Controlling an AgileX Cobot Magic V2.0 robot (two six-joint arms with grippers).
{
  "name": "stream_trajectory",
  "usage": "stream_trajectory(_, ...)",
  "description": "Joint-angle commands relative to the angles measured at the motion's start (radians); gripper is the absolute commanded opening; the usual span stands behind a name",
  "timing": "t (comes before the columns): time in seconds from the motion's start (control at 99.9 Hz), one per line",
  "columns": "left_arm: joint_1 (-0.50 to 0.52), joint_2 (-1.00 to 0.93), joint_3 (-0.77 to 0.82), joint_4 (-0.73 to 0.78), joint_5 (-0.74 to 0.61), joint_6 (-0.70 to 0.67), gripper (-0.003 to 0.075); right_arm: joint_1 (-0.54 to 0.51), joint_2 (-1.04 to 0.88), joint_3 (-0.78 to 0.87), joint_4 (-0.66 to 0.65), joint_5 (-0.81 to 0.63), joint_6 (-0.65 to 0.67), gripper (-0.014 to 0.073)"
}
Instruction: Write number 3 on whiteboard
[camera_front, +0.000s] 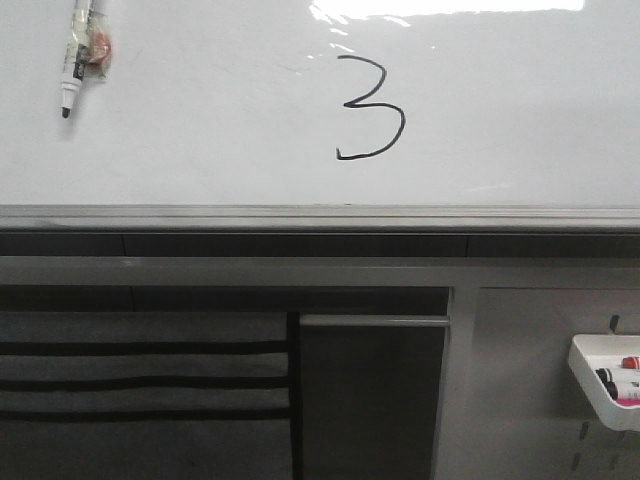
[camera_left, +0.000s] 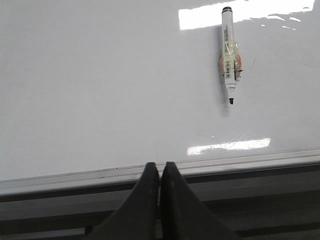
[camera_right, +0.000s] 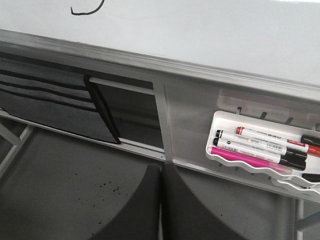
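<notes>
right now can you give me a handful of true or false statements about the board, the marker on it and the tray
1. A black number 3 is drawn on the whiteboard. True.
2. The marker on the board is being held by the left gripper. False: it sticks to the board on its own, and the left jaws are closed on nothing, down by the board's lower rail.
3. That marker's tip points down and has no cap on it. True.
4. The white tray is empty. False: it holds several markers, a pink one among them.
5. The right gripper is wide open. False: its jaws are pressed together with nothing between them.
</notes>
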Motion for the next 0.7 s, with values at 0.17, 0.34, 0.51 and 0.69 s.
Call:
stream_trajectory(0.17, 0.003, -0.031, 0.001, -0.009, -0.082, -0.011, -0.0018, -0.008, -0.012, -0.021, -0.013, -0.071, 0.001, -0.0074)
stream_trajectory(0.34, 0.003, -0.031, 0.001, -0.009, -0.082, -0.011, -0.0018, -0.086, -0.155, 0.081, -0.017, -0.245, 0.001, -0.0074)
stream_trajectory(0.51, 0.003, -0.031, 0.001, -0.009, -0.082, -0.011, -0.0018, -0.202, -0.346, 0.322, 0.035, -0.55, 0.001, -0.0074)
stream_trajectory(0.69, 0.003, -0.031, 0.001, -0.009, -0.082, -0.011, -0.0018, -0.245, -0.441, 0.524, 0.056, -0.715, 0.001, -0.0074)
